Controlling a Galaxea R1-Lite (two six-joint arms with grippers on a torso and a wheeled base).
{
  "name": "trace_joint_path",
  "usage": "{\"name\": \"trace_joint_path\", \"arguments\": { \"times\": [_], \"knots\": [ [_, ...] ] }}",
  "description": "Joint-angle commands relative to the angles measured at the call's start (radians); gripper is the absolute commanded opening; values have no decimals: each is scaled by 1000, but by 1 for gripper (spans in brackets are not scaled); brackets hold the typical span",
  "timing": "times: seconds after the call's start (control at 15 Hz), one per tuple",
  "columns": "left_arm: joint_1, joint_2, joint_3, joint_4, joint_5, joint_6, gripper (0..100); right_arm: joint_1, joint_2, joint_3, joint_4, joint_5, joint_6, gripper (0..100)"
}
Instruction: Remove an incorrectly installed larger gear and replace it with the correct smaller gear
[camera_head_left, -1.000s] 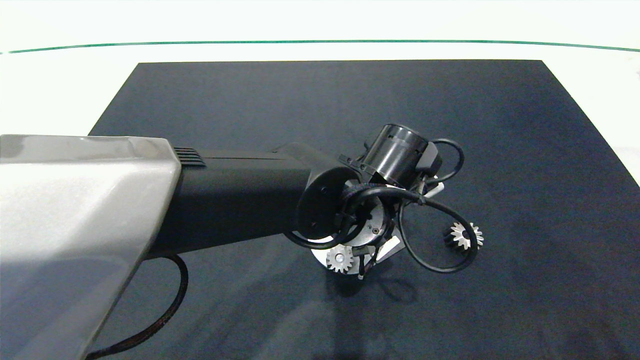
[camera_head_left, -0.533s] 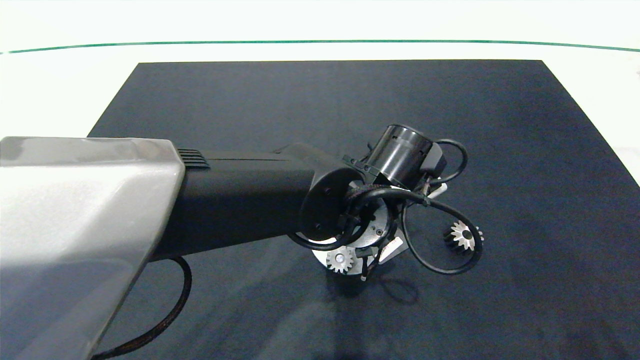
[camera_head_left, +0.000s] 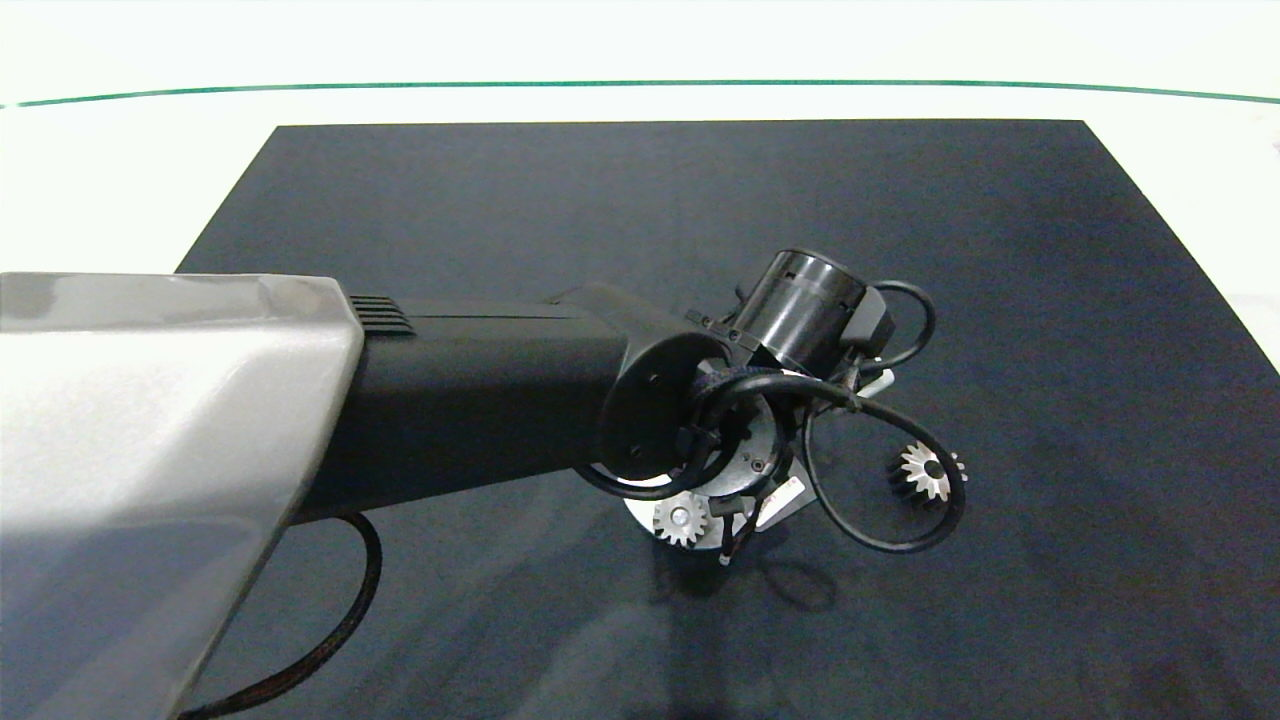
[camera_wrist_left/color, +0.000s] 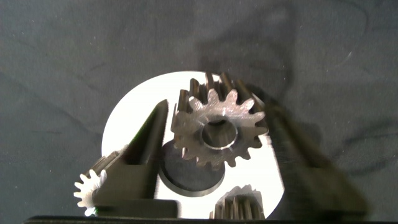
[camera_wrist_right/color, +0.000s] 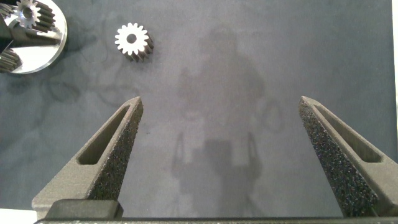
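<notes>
In the left wrist view my left gripper (camera_wrist_left/color: 217, 121) is letting go of the smaller gear (camera_wrist_left/color: 217, 127), a silver spur gear with blunt teeth. It stands beside a dark round seat (camera_wrist_left/color: 189, 177) on the round silver plate (camera_wrist_left/color: 130, 118). Two like gears (camera_wrist_left/color: 92, 186) (camera_wrist_left/color: 239, 208) sit on the plate's rim. From above, my left wrist (camera_head_left: 800, 300) hides the gripper. The larger gear (camera_head_left: 928, 470), with pointed teeth and a blackish body, lies on the mat to the right of the plate (camera_head_left: 640, 515). My right gripper (camera_wrist_right/color: 217, 124) hovers open over bare mat, away from the larger gear (camera_wrist_right/color: 132, 42).
A dark mat (camera_head_left: 500, 200) covers the white table. A looped black cable (camera_head_left: 880, 540) from the left wrist hangs over the mat around the larger gear. One mounted gear (camera_head_left: 680, 520) shows on the plate's near side.
My left wrist has shifted slightly to the right over the plate. The larger gear on the mat has not moved.
</notes>
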Motion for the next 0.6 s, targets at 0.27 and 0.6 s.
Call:
{"name": "trace_joint_path", "arguments": {
  "times": [0.27,0.6],
  "knots": [
    [-9,-37,1,42,4,-1,100,1,-2,1,2,0,2,100],
    [-55,-141,-14,160,2,-10,100,-1,-5,4,2,1,2,100]
  ]
}}
